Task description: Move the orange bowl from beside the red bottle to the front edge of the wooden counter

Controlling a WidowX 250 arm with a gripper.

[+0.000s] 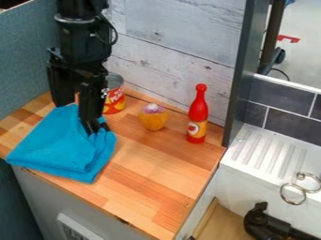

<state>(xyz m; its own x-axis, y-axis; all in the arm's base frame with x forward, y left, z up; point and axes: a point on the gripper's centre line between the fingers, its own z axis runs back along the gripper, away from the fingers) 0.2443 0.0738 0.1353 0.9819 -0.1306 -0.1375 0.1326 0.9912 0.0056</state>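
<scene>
The gripper (78,117) hangs at the upper left over a folded blue cloth (59,145), with its two fingers spread apart. One fingertip (93,127) is over the cloth's upper right part; I cannot tell whether it touches. The other finger stands further left, above the cloth's back edge. Just behind the gripper, a can (115,96) with a red and yellow label is partly hidden by it. Right of the can sits a small orange-yellow object (153,118) with a purple and white top. A red bottle (198,115) with a yellow label stands upright further right.
The wooden counter (150,187) has a whitewashed plank wall (175,42) behind it and a blue-grey panel (25,61) at the left. A dark vertical post (241,75) rises at the right. Beyond it are a white sink (257,150), metal rings (293,193) and a black object (263,225).
</scene>
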